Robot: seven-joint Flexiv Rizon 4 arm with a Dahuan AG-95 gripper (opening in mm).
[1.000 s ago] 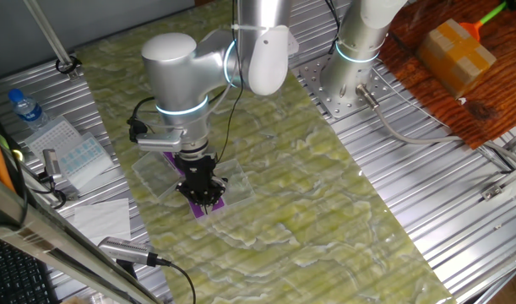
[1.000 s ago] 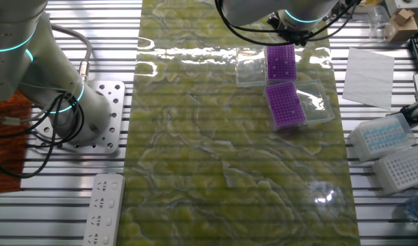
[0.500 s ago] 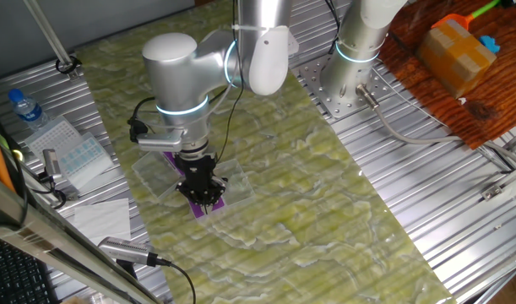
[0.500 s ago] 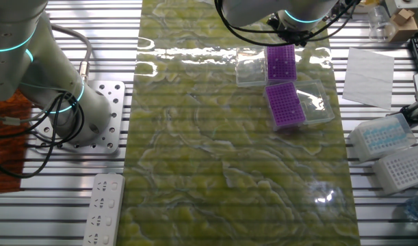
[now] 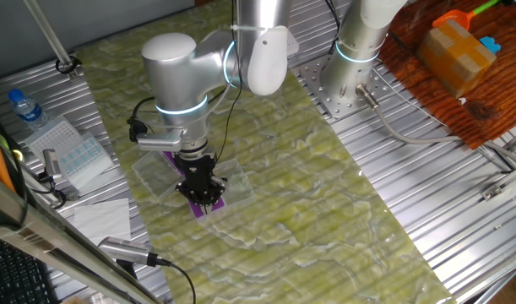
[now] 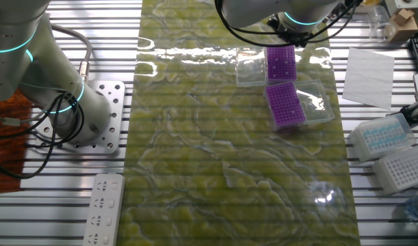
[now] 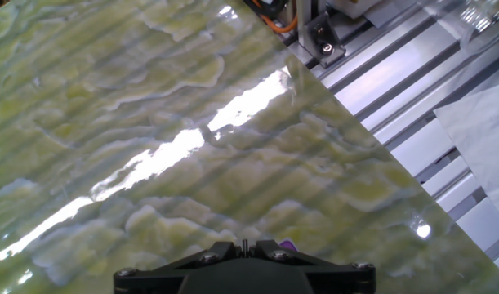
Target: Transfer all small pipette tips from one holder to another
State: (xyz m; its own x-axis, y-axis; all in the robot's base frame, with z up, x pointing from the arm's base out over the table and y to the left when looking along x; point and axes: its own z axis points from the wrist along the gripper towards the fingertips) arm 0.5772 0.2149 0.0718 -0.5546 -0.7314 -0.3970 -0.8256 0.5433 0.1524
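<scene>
One fixed view shows the black two-finger gripper (image 5: 203, 196) low over a purple perforated tip holder (image 5: 200, 205) in its clear plastic box. Whether its fingers are clenched, I cannot tell. The small whitish pipette tips are too small to see, so progress is unclear.

Arm (image 5: 186, 72) reaches in from rear, silver elbow link bent forward, wrist joint vertical, cyan ring lit at wrist. Black gripper (image 5: 201, 199) points down at a tilt, low over table surface, fingers drawn close together; gap between tips too small to judge. Hand view: black gripper at bottom edge, fingertips visible. Other fixed view: gripper in frame near top edge
</scene>
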